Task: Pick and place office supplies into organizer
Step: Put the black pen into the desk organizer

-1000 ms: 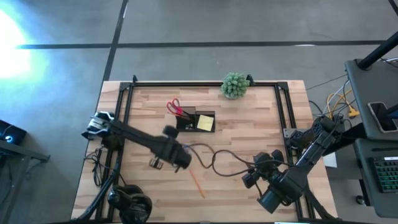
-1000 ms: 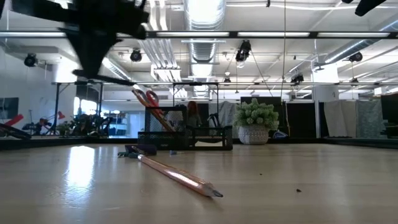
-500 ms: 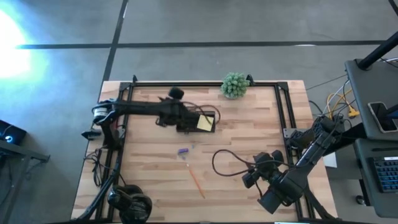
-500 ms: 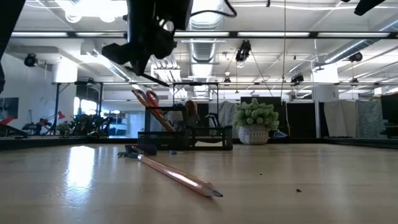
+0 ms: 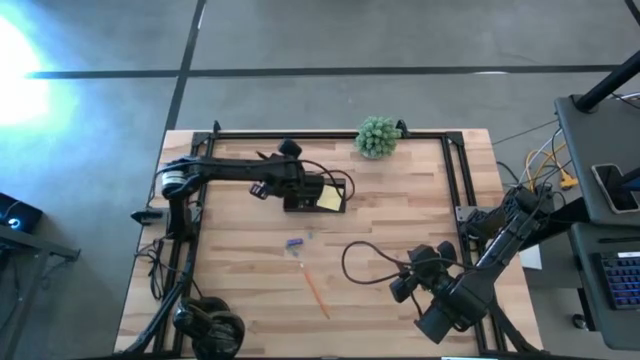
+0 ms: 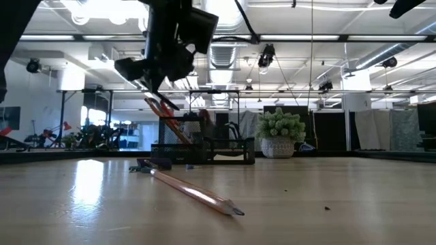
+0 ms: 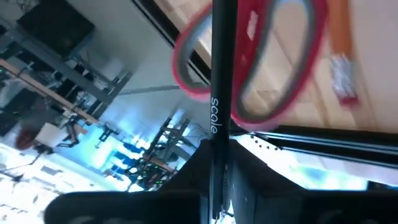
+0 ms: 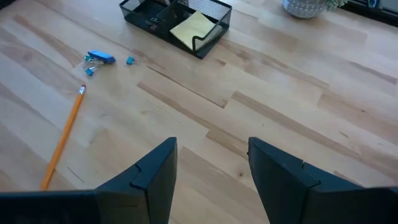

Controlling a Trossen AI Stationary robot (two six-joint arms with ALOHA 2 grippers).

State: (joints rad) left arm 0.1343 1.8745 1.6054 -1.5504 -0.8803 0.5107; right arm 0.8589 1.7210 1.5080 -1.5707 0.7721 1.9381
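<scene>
The black organizer (image 5: 318, 194) sits near the back of the desk (image 5: 400, 220), with the yellow sticky pad (image 5: 329, 198) and red scissors (image 6: 163, 109) in it. The left arm reaches sideways over it. Its left hand (image 5: 262, 187) is clenched on a thin black pen (image 7: 219, 99). An orange pencil (image 5: 316, 294) and a tiny blue item (image 5: 293, 243) lie on the desk. The right hand (image 8: 211, 163) waits near the front right corner, fingers spread apart.

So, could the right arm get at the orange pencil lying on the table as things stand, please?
Probably yes: the right gripper is open, the pencil lies flat on bare wood ahead of it, and the left gripper is away at the organizer.
</scene>
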